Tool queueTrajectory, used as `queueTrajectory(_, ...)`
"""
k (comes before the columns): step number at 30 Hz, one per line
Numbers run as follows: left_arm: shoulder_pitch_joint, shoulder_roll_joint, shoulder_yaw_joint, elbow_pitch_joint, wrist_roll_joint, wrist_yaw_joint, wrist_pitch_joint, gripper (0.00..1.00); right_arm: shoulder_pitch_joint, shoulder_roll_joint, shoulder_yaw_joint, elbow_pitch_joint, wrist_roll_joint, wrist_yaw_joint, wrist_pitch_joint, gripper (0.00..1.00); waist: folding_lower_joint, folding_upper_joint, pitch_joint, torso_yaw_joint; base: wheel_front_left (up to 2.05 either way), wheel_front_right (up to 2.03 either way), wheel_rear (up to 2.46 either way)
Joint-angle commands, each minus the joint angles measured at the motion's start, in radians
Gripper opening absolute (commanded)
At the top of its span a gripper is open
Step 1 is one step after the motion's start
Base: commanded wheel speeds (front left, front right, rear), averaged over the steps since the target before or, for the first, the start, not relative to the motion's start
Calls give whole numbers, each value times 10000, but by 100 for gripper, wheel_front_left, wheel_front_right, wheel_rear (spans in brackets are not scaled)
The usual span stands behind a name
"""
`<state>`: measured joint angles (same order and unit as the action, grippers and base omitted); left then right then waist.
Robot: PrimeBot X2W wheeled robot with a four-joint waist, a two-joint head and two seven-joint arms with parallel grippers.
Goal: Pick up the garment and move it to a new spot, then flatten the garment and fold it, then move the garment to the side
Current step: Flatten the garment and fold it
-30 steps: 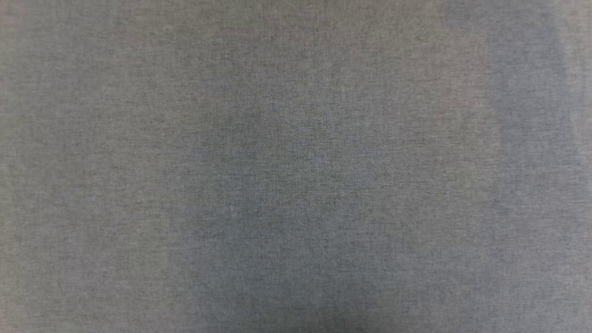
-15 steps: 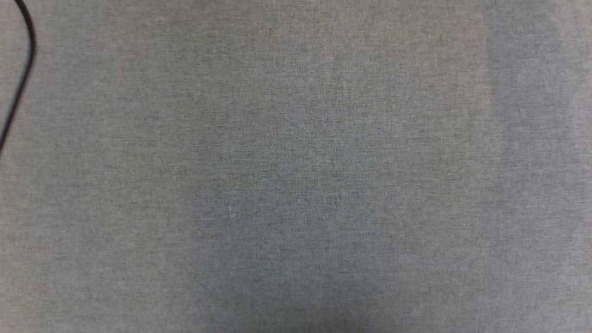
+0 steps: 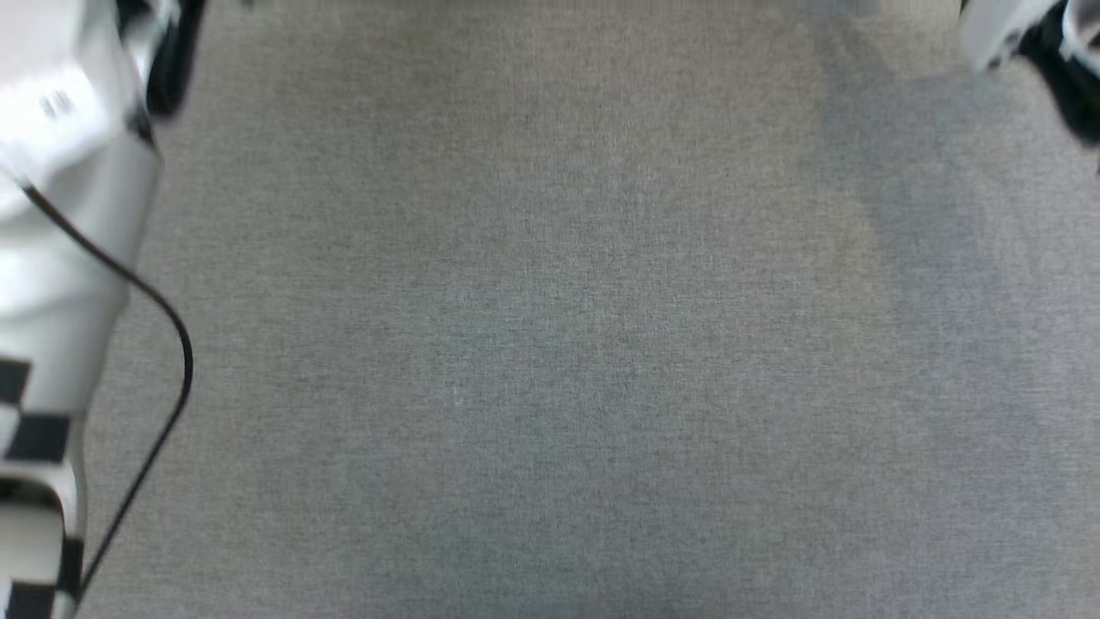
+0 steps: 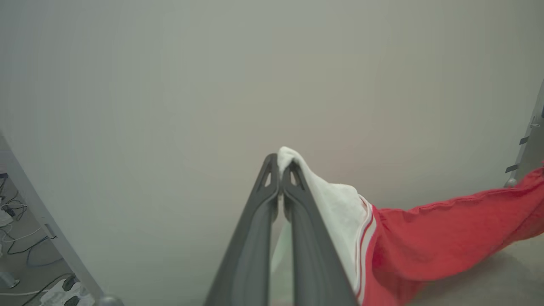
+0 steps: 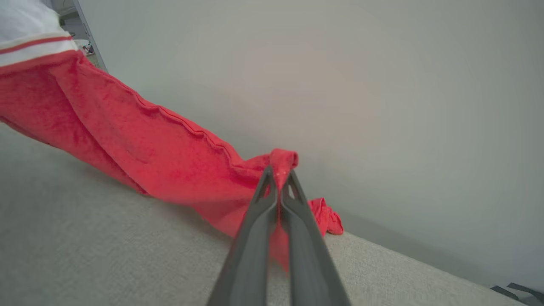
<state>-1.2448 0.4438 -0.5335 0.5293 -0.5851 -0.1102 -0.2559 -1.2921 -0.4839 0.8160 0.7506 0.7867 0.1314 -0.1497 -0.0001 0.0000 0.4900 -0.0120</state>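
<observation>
Left gripper (image 4: 279, 169) and right gripper (image 5: 279, 174) are clamped shut on the garment (image 5: 140, 140), which is stretched between them.
A soft white sleeve end is pinched by the left fingers, a bunched red corner by the right. The red knit, banded with white and red stripes at the sleeve seam, is drawn into a long wrinkled span whose lower folds hang close to the edge of the woven grey surface (image 3: 550, 344). Wide bare room is left there, bordered by a pale forearm (image 3: 60, 258) and a thin black cable (image 3: 176, 344).
</observation>
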Motion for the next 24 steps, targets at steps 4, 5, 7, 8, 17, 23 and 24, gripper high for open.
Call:
queueTrajectory(4,2313,392,193,-926,-40,375,-57,0,1410,-504,576,-601,668,-7,-159,0,1,0,-1365,150,0,0,0)
queueTrajectory(5,2771,435,235,-1132,-63,462,-57,0,1677,-597,665,-718,794,-7,-191,0,1,0,-1526,159,0,0,0)
queueTrajectory(7,3849,531,233,-1544,-150,604,-57,0,2289,-800,948,-1044,1047,-7,-161,0,1,0,-1877,158,0,0,0)
queueTrajectory(8,4406,593,226,-1776,-185,708,-57,0,2593,-962,1068,-1236,1165,-7,-169,0,1,0,-2041,176,0,0,0)
queueTrajectory(17,8169,1081,-173,-3226,-431,1609,35,0,5313,-1922,1287,-2376,1937,-7,-459,0,1,0,-3254,288,0,0,0)
queueTrajectory(23,10138,1159,-369,-3761,-927,2010,157,0,7097,-2178,1207,-2911,2403,-7,-428,0,1,0,-3975,309,0,0,0)
queueTrajectory(24,10463,1164,-404,-3832,-992,2111,171,0,7410,-2225,1172,-2999,2499,-7,-397,0,1,0,-4095,316,0,0,0)
